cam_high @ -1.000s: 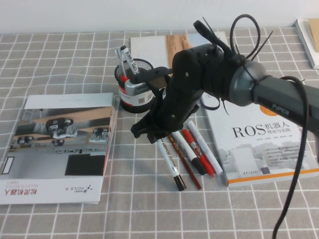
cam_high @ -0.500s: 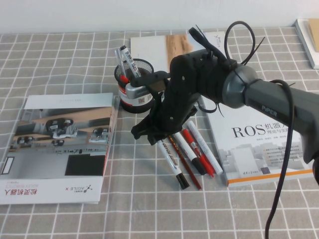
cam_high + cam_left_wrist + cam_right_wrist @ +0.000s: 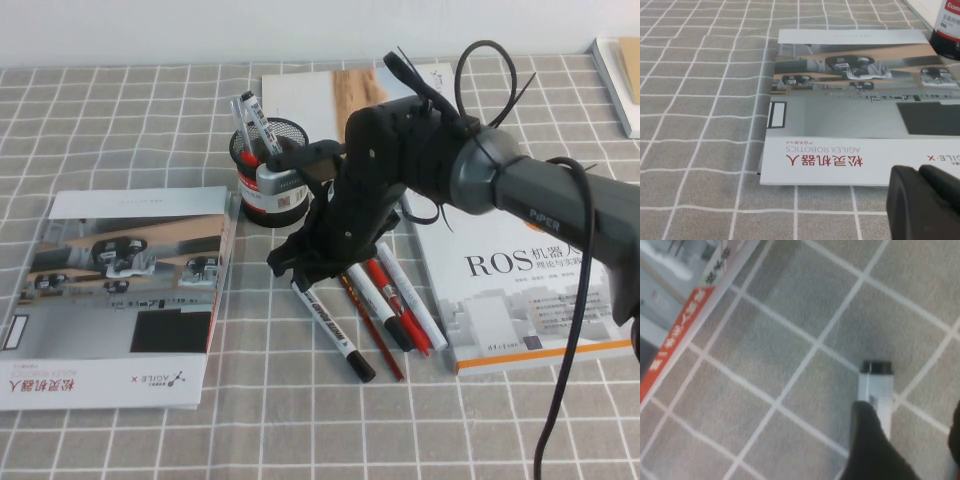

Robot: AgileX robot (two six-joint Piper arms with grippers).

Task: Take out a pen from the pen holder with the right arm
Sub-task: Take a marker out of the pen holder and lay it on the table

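The right gripper (image 3: 303, 268) hangs low over the grey checked cloth (image 3: 120, 130). It is just in front of the pen holder (image 3: 295, 132), on the robot's side of it and a little to its right. Its jaws are apart and it holds nothing. A white pen (image 3: 335, 335) lies flat on the cloth. One end sits right under the gripper. The other end, with a black tip, points away from the pen holder, toward the robot. In the right wrist view one black finger (image 3: 871, 445) is right at the pen. The other finger is off at the far side, and the gap between them is wider than the pen.

The pen holder is a black mesh cup and it stands upright. More pens (image 3: 250, 115) stick up out of it. A white and red label (image 3: 275, 195) is at its front.

To the right of the pen holder and nearer the robot, a bunch of loose pens (image 3: 395, 300) lie side by side, some red and some white. They are just beside a big book (image 3: 530, 290) with "ROS" on it. To the left of the pen holder lies a flat booklet (image 3: 120, 290).

The left gripper (image 3: 925, 202) is well to the left of the pen holder, on the robot's side of the booklet. I cannot tell if it is open or closed.
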